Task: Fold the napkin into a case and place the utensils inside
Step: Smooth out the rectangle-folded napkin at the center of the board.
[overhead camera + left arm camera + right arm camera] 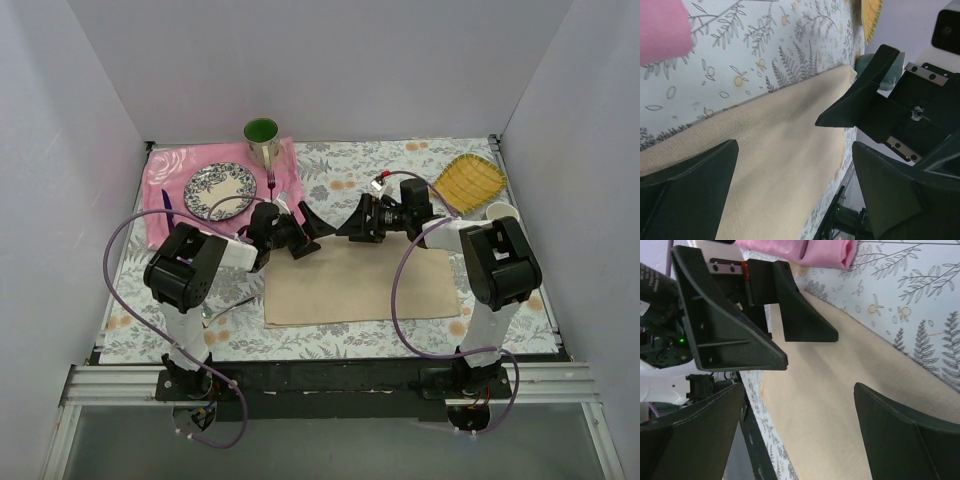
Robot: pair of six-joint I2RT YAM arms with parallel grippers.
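The beige napkin (360, 285) lies flat as a wide rectangle on the floral tablecloth, and it fills the left wrist view (775, 150) and the right wrist view (840, 405). My left gripper (310, 236) (795, 185) hovers open over the napkin's far left edge with nothing between its fingers. Facing it, my right gripper (352, 222) (797, 430) is also open and empty above the far edge. The two sets of fingertips stand close together. A slim metal utensil (228, 305) lies left of the napkin, partly hidden by the left arm.
A pink mat (170, 170) at the back left carries a patterned plate (220, 190), a purple fork (271, 183) and a dark purple utensil (167, 205). A green-lined cup (262, 140) stands on its back right corner. A yellow woven tray (468, 180) and a white cup (500, 212) are at the right.
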